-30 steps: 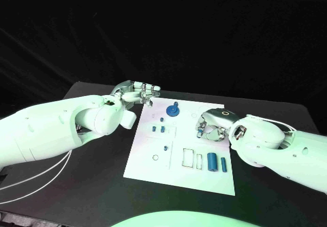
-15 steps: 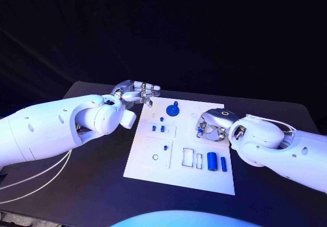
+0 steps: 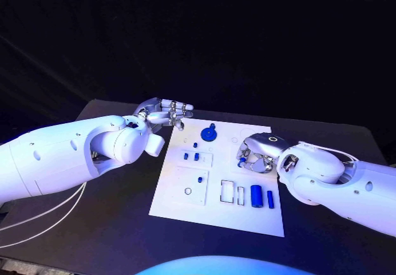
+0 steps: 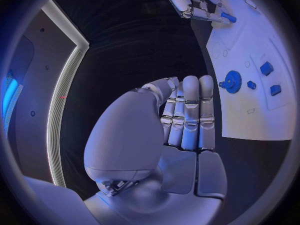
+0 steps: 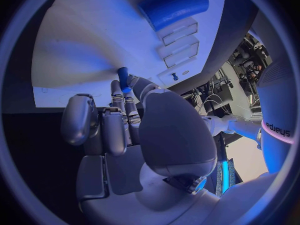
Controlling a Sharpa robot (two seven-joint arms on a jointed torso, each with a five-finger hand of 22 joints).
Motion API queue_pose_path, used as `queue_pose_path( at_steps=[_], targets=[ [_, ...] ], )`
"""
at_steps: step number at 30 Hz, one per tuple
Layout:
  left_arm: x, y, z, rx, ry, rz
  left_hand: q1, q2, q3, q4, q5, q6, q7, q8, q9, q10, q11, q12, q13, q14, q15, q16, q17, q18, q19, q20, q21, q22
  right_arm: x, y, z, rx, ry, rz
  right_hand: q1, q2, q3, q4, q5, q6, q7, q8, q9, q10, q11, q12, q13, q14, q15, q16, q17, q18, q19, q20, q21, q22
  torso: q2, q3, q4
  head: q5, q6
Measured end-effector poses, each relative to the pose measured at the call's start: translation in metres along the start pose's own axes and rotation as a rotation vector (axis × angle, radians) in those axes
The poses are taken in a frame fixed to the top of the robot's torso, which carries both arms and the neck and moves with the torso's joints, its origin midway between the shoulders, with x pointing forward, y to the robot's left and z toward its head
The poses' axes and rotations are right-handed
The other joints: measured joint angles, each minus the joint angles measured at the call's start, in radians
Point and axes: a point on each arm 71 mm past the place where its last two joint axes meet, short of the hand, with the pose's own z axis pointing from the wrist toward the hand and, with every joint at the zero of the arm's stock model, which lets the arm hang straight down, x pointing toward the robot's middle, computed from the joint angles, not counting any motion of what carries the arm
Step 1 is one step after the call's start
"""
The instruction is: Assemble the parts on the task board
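Black table (image 3: 107, 206); right hand (image 3: 257, 153) fingers pinch small blue peg (image 5: 123, 78).

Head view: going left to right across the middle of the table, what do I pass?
Left hand → blue gear-like round part standing on the task board → right hand, which pinches a small blue part over the board.

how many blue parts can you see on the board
8: gear, peg in front of it, two small blocks, small peg on the lower-left plate, large cylinder, thin bar, one held by right hand. Others may be hidden.
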Motion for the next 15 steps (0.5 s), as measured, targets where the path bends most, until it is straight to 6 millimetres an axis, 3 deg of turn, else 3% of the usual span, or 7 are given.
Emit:
queue_pose_path(
  at_steps=[8,15],
  targets=[
    [0.000,0.000,0.001,0.000,-0.001,0.000,0.000,0.000,0.003,-0.003,0.000,0.000,0.000,0.000,0.000,0.000,0.000,0.000,0.000,0.000,0.000,0.000,0.000,0.000,0.000,0.000,0.000,0.000,-0.019,0.002,-0.006,-0.005,-0.091,0.024,0.002,0.001,0.006,-0.005,-0.006,0.007,0.004,0.002,0.002,0.001,0.001,-0.001,0.004,0.000,0.000,0.000,0.003,0.000,0.007,0.000,0.015,0.000,-0.001,-0.0004,-0.0005,-0.003,0.005],
    [0.002,0.001,0.003,-0.001,0.002,0.000,-0.001,0.001,0.000,-0.006,0.000,0.000,0.000,0.000,0.000,-0.005,-0.003,0.000,0.000,0.000,0.000,0.000,0.000,0.000,0.000,0.000,0.000,0.000,-0.029,0.018,-0.015,-0.041,-0.145,0.061,0.004,0.004,0.015,-0.010,-0.008,0.007,0.004,0.002,0.001,0.005,0.005,-0.006,0.004,0.000,0.000,0.004,0.005,0.000,0.007,0.000,0.021,0.000,-0.001,-0.0003,-0.0008,-0.002,0.010]
  ],
)
